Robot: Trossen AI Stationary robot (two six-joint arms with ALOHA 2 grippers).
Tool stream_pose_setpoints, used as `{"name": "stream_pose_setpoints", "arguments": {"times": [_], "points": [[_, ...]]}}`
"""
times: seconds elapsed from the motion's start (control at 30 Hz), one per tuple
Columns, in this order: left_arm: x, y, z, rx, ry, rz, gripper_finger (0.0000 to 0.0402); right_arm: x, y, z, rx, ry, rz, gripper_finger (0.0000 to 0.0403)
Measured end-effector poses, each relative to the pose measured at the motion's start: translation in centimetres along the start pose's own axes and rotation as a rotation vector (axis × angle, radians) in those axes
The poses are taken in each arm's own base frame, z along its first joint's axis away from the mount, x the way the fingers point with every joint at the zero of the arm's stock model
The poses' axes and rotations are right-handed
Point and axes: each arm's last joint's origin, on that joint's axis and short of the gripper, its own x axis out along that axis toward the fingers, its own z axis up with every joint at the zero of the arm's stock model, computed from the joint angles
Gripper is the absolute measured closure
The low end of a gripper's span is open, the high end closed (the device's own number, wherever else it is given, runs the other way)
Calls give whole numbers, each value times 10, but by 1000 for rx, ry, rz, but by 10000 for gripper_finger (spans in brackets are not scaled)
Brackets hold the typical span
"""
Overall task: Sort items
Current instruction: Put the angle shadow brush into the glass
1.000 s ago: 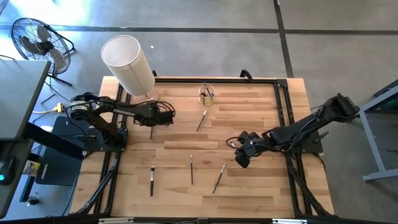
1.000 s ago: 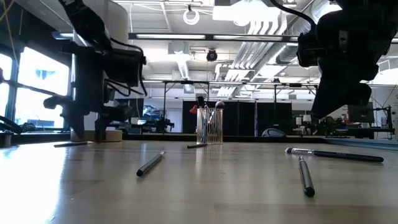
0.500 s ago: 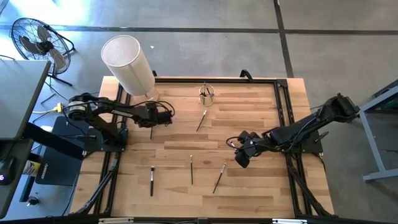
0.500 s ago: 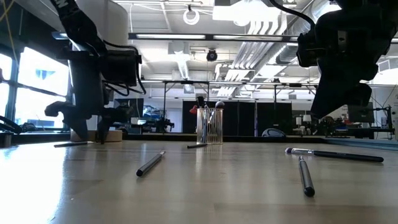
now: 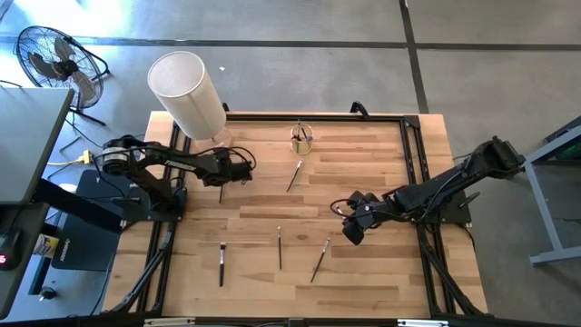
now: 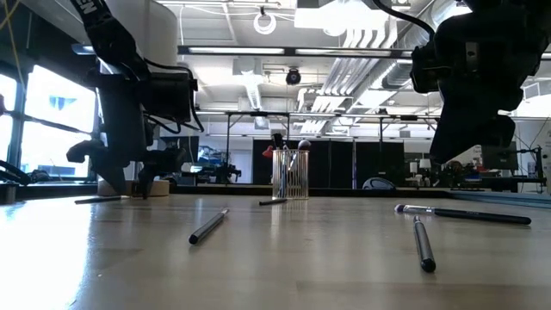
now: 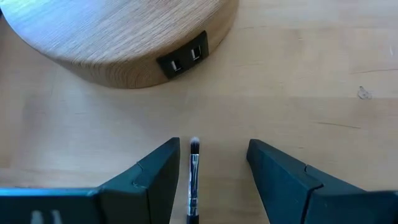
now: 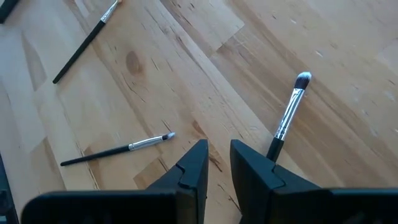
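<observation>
Wooden planks make up the table, and the makeup brushes still to be sorted lie scattered across it: three well apart along the near side, one just in front of the small wire cup, which already holds a few brushes upright, presumably as the collecting place. The left gripper is low over the far left part of the table beside the tall white cylinder, its jaws about half open with nothing clamped; in the left wrist view a slim brush lies flat between the two fingers, bristles pointing toward the cylinder's round wooden base. That straddling pose looks like a lineup for a pinch across the handle, so the step in hand is probably picking this brush up. The right gripper hovers over the middle right of the table with its jaws nearly together and empty; a silver-collared brush lies just beside one finger, untouched, and two more lie farther off.
</observation>
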Motion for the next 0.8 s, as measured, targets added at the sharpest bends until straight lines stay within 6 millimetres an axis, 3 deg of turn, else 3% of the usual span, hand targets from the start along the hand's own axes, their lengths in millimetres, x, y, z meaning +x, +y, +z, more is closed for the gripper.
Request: {"name": "stream_pose_setpoints", "arguments": {"times": [0.13,0.47,0.8], "points": [[0,0,0,0,-9,2,225,0,0,0,0,0,0,341],[0,1,0,0,-8,6,316,0,0,0,0,0,0,341],[0,0,0,-7,34,-7,355,0,0,0,1,-2,3,341]]}}
